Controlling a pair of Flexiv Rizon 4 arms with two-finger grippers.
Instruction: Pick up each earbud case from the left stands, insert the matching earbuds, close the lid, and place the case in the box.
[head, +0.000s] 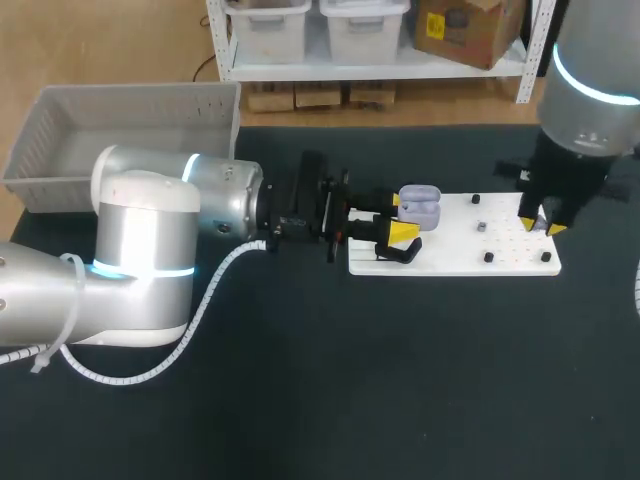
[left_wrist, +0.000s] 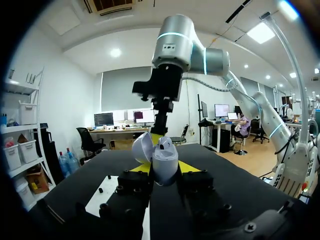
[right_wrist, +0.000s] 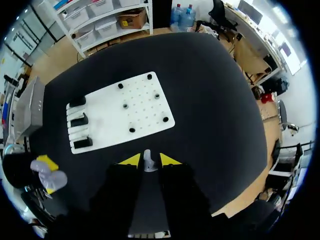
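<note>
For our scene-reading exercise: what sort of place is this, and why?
Probably a robotics lab bench: above a black table, a robot's left gripper holds an open earbud case and its right gripper an earbud, over a white board with stands.

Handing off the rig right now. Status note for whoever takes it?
Left gripper: shut on the lavender earbud case, lid open, held over the left end of the white board.
Right gripper: shut on a small pale earbud, above the board's right side, apart from the case.
Done: case lifted off the stands, both earbuds picked, one already in the case.
Left: insert the other earbud, close the lid, place the case in the grey box. No case shows in it yet.
</note>
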